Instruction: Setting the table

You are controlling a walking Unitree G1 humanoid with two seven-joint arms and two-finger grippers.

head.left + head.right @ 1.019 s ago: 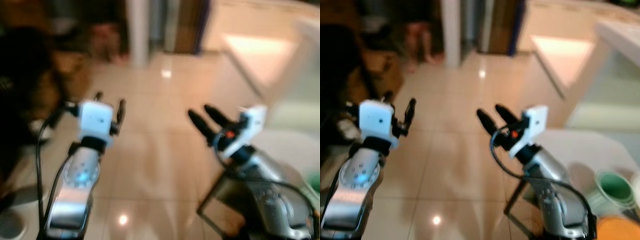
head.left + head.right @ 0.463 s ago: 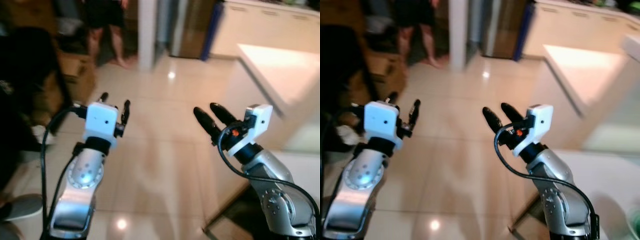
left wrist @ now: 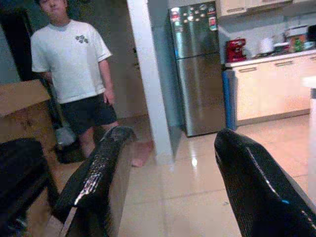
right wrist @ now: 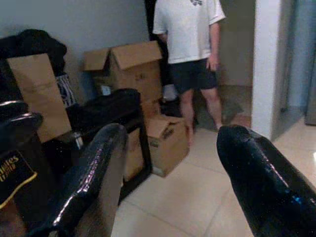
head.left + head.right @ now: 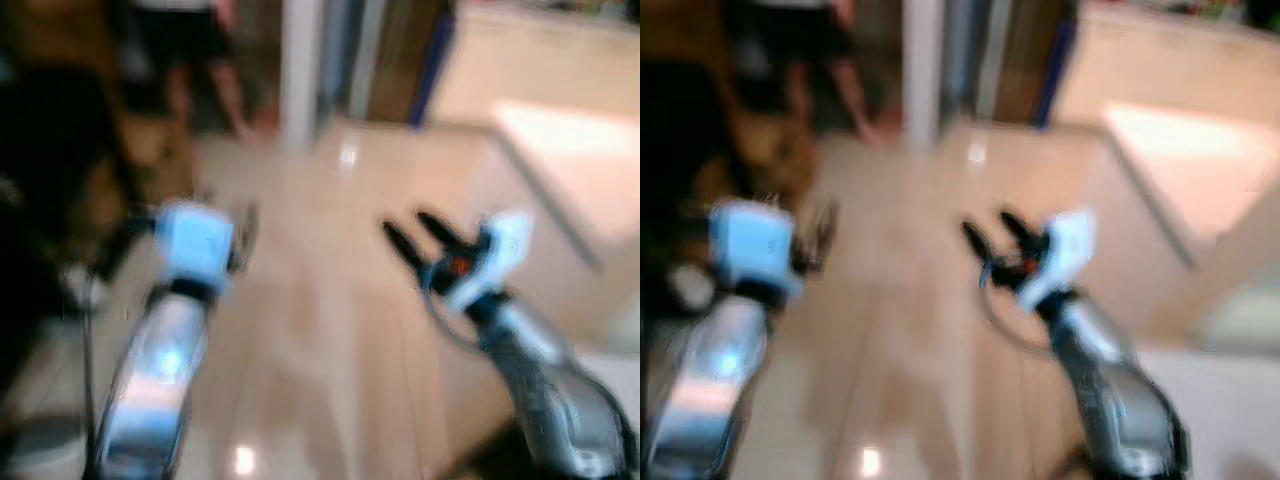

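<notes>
Standing person (image 4: 190, 44) beside cardboard boxes (image 4: 126, 61), beyond left gripper (image 3: 170, 182) and right gripper (image 4: 170, 182), fingers spread, empty

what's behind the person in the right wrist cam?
Behind the person: a dark doorway and grey wall. Cardboard boxes stand beside them. Their body hides the rest.

A wide strip of glossy beige tiled floor (image 5: 330, 330) lies open ahead between the two raised arms, hemmed by a white square pillar (image 3: 148, 84) and a person in a white T-shirt and dark shorts (image 4: 190, 44) beyond, brown cardboard boxes (image 4: 133, 64) on the left, and a pale bench (image 5: 1180, 190) on the right.
</notes>
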